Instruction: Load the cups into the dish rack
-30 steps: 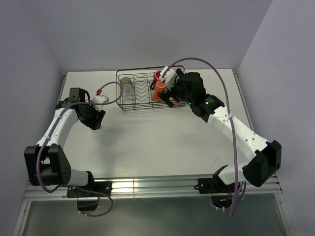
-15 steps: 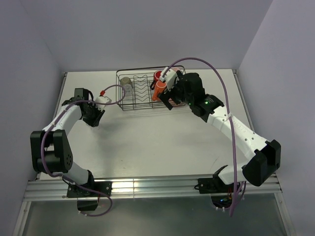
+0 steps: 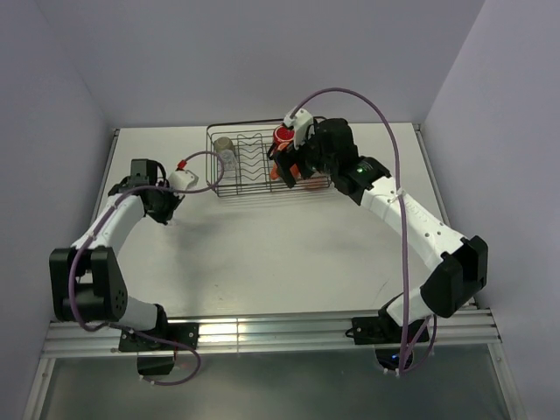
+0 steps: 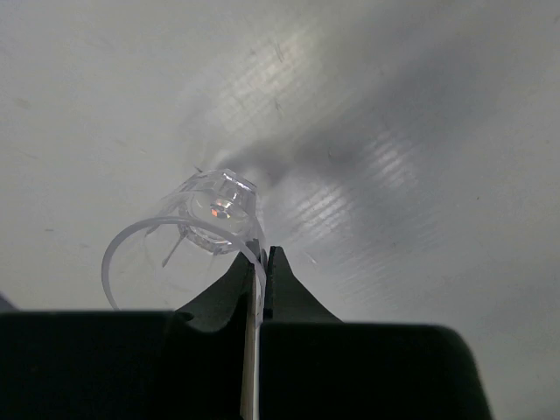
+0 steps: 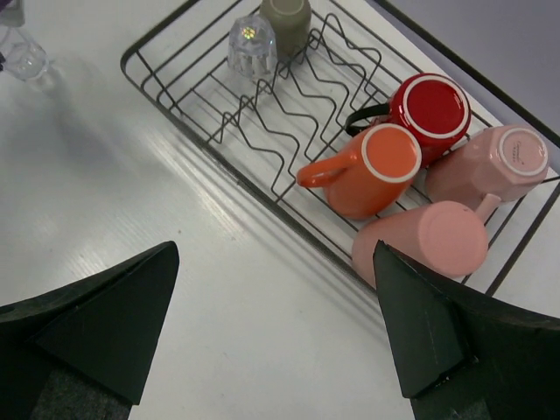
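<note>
My left gripper (image 4: 262, 259) is shut on the near rim of a clear glass (image 4: 213, 220) that stands upright on the white table at the left. In the top view this gripper (image 3: 164, 213) is left of the dish rack (image 3: 255, 187). The rack (image 5: 229, 162) holds a red mug (image 5: 433, 107), an orange mug (image 5: 372, 171), a pale pink mug (image 5: 490, 166) and a salmon tumbler (image 5: 424, 241) at its right end. A second clear glass (image 5: 252, 44) and a grey-olive mug (image 5: 286, 16) stand at its left end. My right gripper (image 5: 276, 324) hangs open and empty above the rack's front edge.
Upright wire prongs (image 5: 297, 96) fill the rack's middle. Grey walls close in the table on three sides. A purple cable (image 3: 385, 131) loops over the right arm, and another runs along the left arm.
The left jaws have closed on the glass rim. The right wrist has shifted a little left and back over the rack's right end, still open.
</note>
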You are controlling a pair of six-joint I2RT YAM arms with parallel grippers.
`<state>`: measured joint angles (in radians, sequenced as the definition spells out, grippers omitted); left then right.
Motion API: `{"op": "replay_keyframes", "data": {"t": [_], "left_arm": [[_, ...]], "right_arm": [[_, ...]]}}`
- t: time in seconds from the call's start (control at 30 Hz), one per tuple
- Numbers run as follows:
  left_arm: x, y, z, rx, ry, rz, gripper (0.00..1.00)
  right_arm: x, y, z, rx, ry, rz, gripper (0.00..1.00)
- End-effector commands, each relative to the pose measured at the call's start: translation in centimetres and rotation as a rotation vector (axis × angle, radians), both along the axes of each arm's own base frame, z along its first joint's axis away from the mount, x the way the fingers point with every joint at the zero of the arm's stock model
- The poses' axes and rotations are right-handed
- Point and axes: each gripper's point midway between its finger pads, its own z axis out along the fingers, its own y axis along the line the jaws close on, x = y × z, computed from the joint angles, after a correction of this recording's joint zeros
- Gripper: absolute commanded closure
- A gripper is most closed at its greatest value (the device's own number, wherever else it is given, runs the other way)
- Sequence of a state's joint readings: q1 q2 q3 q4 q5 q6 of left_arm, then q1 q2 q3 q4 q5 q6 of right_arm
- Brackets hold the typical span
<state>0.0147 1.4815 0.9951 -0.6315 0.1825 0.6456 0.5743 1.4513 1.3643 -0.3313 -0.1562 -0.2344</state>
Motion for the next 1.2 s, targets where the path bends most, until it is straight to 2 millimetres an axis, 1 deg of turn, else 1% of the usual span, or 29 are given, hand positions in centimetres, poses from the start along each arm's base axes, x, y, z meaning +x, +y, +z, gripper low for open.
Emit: {"op": "replay_keyframes", "data": {"t": [0.0,0.03,0.1,0.13,0.17,0.2,0.23,0.27,0.3,0.33,0.37,0.4,0.43,0.47,0.5,0.53,0.57,0.6,0.63,0.67,0.7,0.77,0.83,0.93,1.0,1.03,1.1,1.17], "left_arm": [[3.6,-1.5,8.3,-0.001,-0.33,-0.018,1.0],[3.3,-2.0,10.5,0.027,-0.431,-0.025,1.0],[3.3,-2.6,13.3,0.062,-0.583,-0.054,1.0],[3.0,-3.6,15.6,0.076,-0.717,-0.077,1.0],[2.7,-4.3,16.7,0.08,-0.789,-0.098,1.0],[2.6,-4.5,17.8,0.123,-0.858,-0.117,1.0],[2.0,-5.8,19.3,0.122,-0.961,-0.149,1.0],[1.8,-5.7,20.2,0.173,-1.025,-0.161,1.0],[1.5,-6.0,19.6,0.191,-1.051,-0.179,1.0],[0.9,-6.7,22.5,0.174,-1.181,-0.18,1.0],[0.5,-6.9,23.4,0.209,-1.238,-0.199,1.0],[-0.1,-7.0,23.6,0.221,-1.284,-0.216,1.0],[-0.6,-7.8,24.1,0.223,-1.331,-0.249,1.0],[-1.3,-8.0,26.6,0.274,-1.464,-0.264,1.0],[-2.0,-8.3,25.3,0.316,-1.5,-0.308,1.0],[-2.8,-9.2,25.5,0.344,-1.566,-0.353,1.0],[-4.6,-8.8,28.3,0.454,-1.746,-0.346,1.0],[-5.0,-10.0,25.4,0.503,-1.763,-0.45,1.0],[-5.6,-10.2,25.2,0.549,-1.812,-0.475,1.0],[-7.2,-10.0,26.7,0.629,-1.924,-0.459,1.0],[-7.0,-10.9,24.5,0.658,-1.909,-0.538,1.0],[-7.9,-11.6,24.3,0.741,-1.961,-0.587,1.0],[-8.5,-12.2,24.7,0.759,-2.015,-0.594,1.0],[-8.6,-12.9,25.7,0.791,-2.053,-0.586,1.0],[-8.8,-13.6,26.3,0.799,-2.085,-0.596,1.0],[-8.9,-13.7,26.5,0.809,-2.092,-0.596,1.0],[-9.1,-14.1,27.0,0.798,-2.105,-0.585,1.0],[-9.1,-14.2,27.3,0.806,-2.107,-0.571,1.0]], "right_arm": [[0.9,0.3,4.4,0.13,-0.015,-0.029,0.0],[1.0,0.4,5.7,0.159,-0.022,-0.036,0.0],[1.1,0.3,6.6,0.183,-0.006,-0.031,0.0],[1.1,0.4,8.0,0.216,-0.011,-0.029,0.0],[0.9,0.3,8.2,0.225,0.003,-0.025,0.0],[0.9,0.4,8.6,0.242,0.012,-0.01,0.0],[0.8,0.4,9.8,0.269,0.009,-0.012,0.0],[0.7,0.4,9.9,0.275,0.019,-0.008,0.0],[0.7,0.5,10.3,0.302,0.037,-0.016,0.0],[0.6,0.5,11.2,0.338,0.044,-0.024,0.0],[0.3,0.7,11.7,0.364,0.056,-0.017,0.0],[0.1,0.8,12.2,0.402,0.081,-0.008,0.0],[0.0,0.9,12.7,0.424,0.088,-0.004,0.0],[-0.2,1.1,12.8,0.443,0.108,0.007,0.0],[-0.4,1.2,12.9,0.469,0.136,0.014,0.0],[-1.0,1.7,12.6,0.483,0.165,0.046,0.0],[-1.0,2.0,12.6,0.496,0.173,0.062,0.0],[-1.2,2.3,12.3,0.516,0.205,0.065,0.0],[-1.5,2.6,11.6,0.525,0.237,0.08,0.0],[-1.5,3.0,11.5,0.543,0.248,0.091,0.0],[-1.7,3.3,11.3,0.568,0.283,0.093,0.0],[-1.8,4.0,10.8,0.597,0.325,0.118,0.0],[-2.0,4.6,10.6,0.637,0.377,0.126,0.0],[-2.4,5.8,10.0,0.698,0.482,0.156,0.0],[-2.7,7.1,9.6,0.739,0.563,0.191,0.0],[-2.5,7.7,9.3,0.75,0.583,0.202,0.0],[-3.2,8.7,8.9,0.776,0.656,0.227,0.0],[-3.6,9.6,8.6,0.786,0.689,0.253,0.0]]}}
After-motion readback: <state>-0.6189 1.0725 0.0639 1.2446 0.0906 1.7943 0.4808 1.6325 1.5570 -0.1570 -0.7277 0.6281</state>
